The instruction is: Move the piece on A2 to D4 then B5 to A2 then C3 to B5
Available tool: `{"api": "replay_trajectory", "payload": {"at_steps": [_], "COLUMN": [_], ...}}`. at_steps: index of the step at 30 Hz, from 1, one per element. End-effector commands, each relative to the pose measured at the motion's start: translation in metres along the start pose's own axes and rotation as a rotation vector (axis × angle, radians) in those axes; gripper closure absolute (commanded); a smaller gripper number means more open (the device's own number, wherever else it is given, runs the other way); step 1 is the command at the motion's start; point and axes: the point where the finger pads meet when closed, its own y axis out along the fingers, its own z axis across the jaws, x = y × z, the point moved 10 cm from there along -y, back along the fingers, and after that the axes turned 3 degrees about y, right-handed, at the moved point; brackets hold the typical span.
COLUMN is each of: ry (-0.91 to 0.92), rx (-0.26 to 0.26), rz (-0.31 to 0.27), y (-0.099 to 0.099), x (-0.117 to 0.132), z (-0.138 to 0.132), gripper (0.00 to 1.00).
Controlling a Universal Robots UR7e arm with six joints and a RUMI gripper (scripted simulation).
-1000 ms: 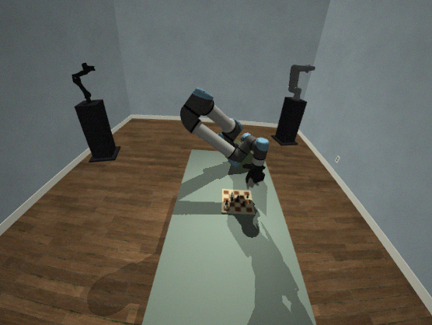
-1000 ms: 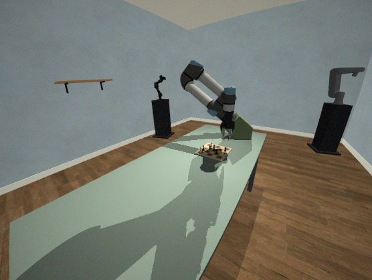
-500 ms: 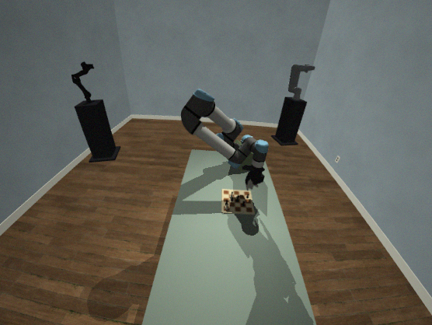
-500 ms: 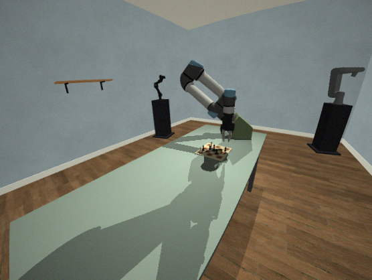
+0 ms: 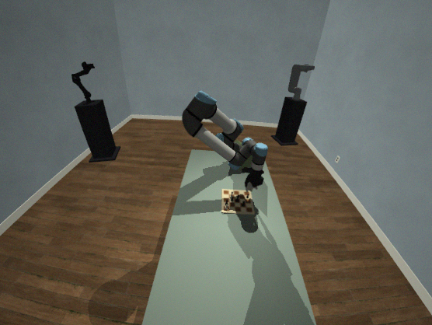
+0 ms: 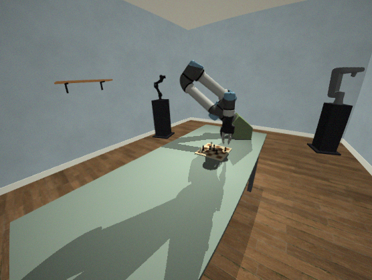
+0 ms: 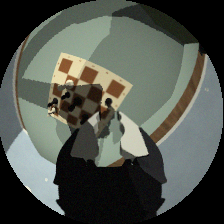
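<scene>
Centring our tool (image 5: pixel 251 188) (image 6: pixel 226 143) (image 7: pixel 109 111), narrowly spread and empty, over the far-right dark piece (image 5: pixel 248 196) (image 6: pixel 225 149) (image 7: pixel 108 101), we should descend straight.

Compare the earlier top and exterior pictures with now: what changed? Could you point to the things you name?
The gripper (image 5: pixel 252 188) (image 6: pixel 226 143) (image 7: pixel 109 111) has come down a little toward the chessboard (image 5: pixel 223 203) (image 6: pixel 221 158) (image 7: pixel 116 88). No grasp or release shows; its fingers stand apart. The board looks unmoved, and no shift shows among its small pieces.
</scene>
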Motion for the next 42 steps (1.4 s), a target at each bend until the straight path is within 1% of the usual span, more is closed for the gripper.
{"api": "replay_trajectory", "payload": {"at_steps": [1, 15, 42], "ry": [-0.002, -0.002, -0.001], "rx": [0.000, 0.000, 0.000], "rz": [-0.001, -0.001, -0.004], "y": [0.0087, 0.0166, 0.0161], "x": [-0.0009, -0.0008, 0.0000], "z": [0.0003, 0.0004, 0.0001], "gripper": [0.80, 0.80, 0.80]}}
